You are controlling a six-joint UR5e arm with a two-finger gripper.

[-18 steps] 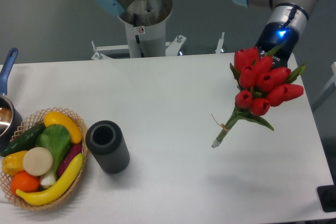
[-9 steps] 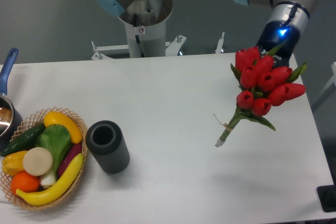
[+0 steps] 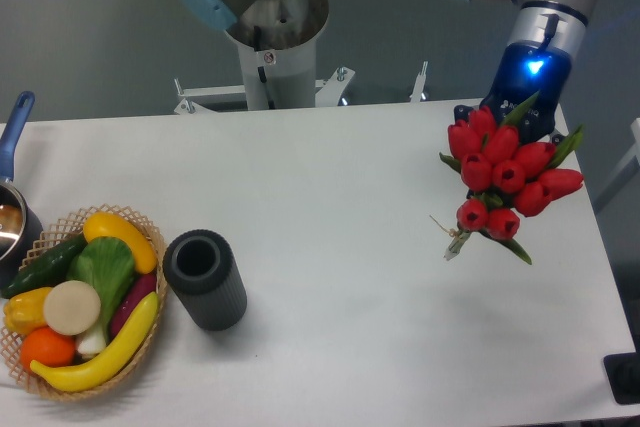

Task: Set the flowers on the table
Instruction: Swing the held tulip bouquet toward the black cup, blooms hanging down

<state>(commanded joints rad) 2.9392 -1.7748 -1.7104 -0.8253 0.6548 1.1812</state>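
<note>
The flowers [image 3: 503, 172], a bunch of red tulips with green leaves and tied green stems, hang in the air over the right side of the white table [image 3: 330, 207]. The stem ends point down and left toward the tabletop. My gripper [image 3: 510, 117] sits just behind the blooms at the upper right, and the tulip heads hide its fingers. It is shut on the flowers.
A dark grey ribbed vase [image 3: 205, 279] stands at the front left. Beside it a wicker basket [image 3: 75, 307] holds toy vegetables and fruit. A pot with a blue handle [image 3: 12, 182] sits at the left edge. The robot base [image 3: 270, 37] stands behind the table.
The bunch has swung so its stems point more steeply down and look shorter, and the stem tip has shifted right. The gripper has shifted only slightly.
</note>
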